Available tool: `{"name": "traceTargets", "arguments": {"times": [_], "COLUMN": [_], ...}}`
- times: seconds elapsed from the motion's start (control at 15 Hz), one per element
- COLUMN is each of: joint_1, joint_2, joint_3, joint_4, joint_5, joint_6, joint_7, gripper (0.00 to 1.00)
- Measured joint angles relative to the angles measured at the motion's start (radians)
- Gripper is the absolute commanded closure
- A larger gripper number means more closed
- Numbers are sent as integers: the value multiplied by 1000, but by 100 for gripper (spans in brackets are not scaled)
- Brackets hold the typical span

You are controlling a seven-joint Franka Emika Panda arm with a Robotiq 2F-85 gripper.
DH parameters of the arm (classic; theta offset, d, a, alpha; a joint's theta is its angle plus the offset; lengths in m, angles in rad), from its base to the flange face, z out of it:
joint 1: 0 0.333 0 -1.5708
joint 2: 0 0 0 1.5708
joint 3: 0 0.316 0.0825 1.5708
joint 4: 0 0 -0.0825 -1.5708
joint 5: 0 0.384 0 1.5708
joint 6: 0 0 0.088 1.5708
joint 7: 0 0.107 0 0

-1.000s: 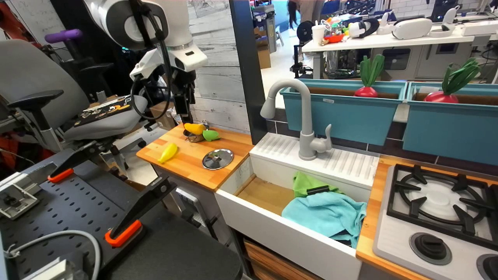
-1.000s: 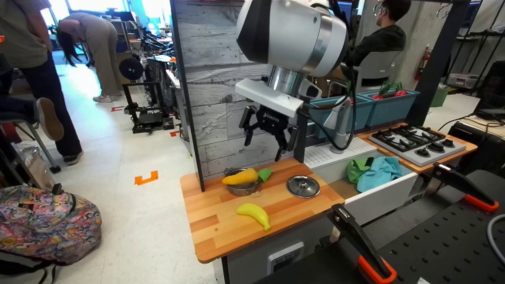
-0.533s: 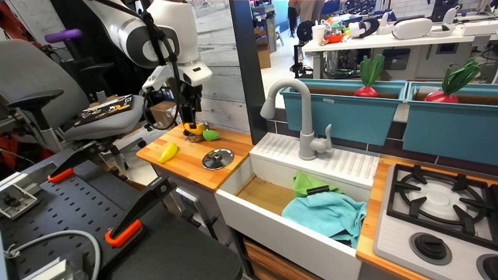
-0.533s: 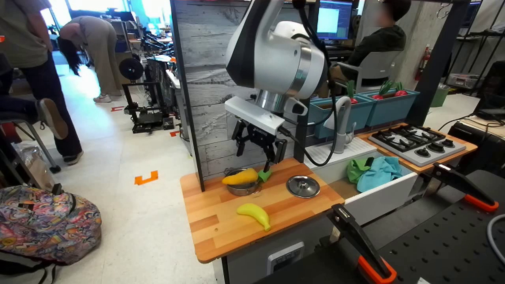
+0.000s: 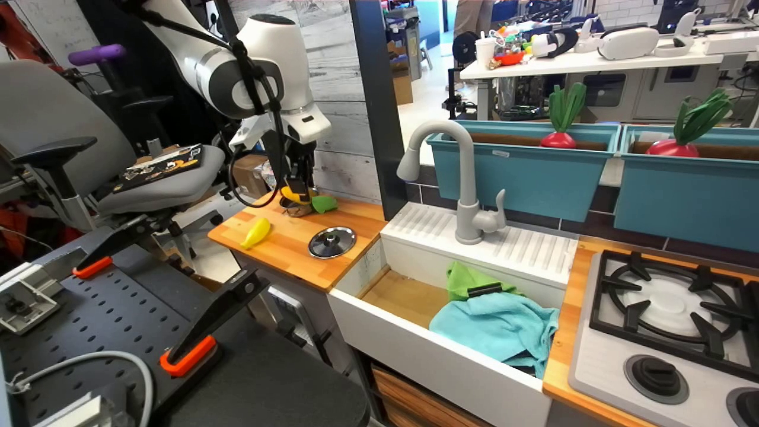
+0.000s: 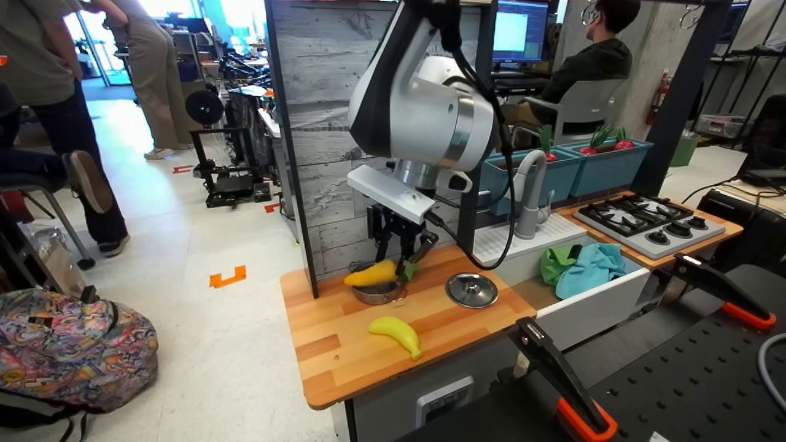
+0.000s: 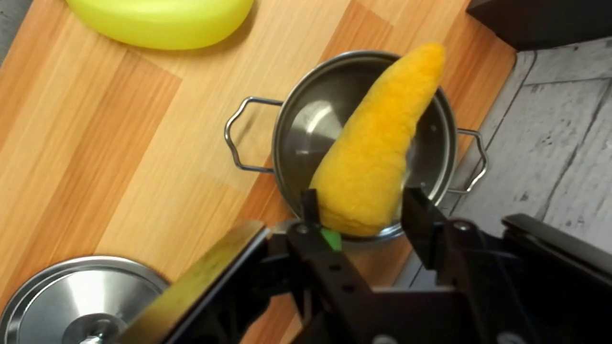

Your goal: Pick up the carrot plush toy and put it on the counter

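By the hand (image 7: 362, 205), the carrot plush toy (image 7: 377, 138) is pinched at its wide end, one finger being set against either side (how hard it is squeezed cannot be told). The toy is laid slantwise across the mouth of an upright steel pot (image 7: 306, 143), its narrow tip being carried past the rim. The leafy green end (image 5: 324, 204) is mostly hidden by the hand in the wrist view; in both exterior views it is seen just outside the pot, above the bench (image 6: 331, 368). Between the pot and the white sink (image 5: 439, 367), a metal lid (image 6: 471, 294) is laid flat on the bench, knob up, while a yellow banana (image 6: 398, 331) is placed near the edge. In the sink, a blue cloth (image 5: 495, 326) and a green cloth (image 5: 465, 279) are heaped together.
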Motion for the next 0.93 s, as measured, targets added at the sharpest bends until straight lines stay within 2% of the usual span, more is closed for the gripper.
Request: {"name": "traceTargets", "arguments": {"times": [0.13, 0.2, 0.6, 0.93], "joint_1": [0, 0, 0, -17], "joint_2": [1, 1, -46, -186], "joint_3": [-2, -1, 30, 70], "joint_4": [3, 3, -50, -223], "joint_5": [0, -1, -1, 2], "joint_6": [0, 0, 0, 17], "joint_7": [0, 0, -59, -182], "gripper": [96, 99, 98, 98]}}
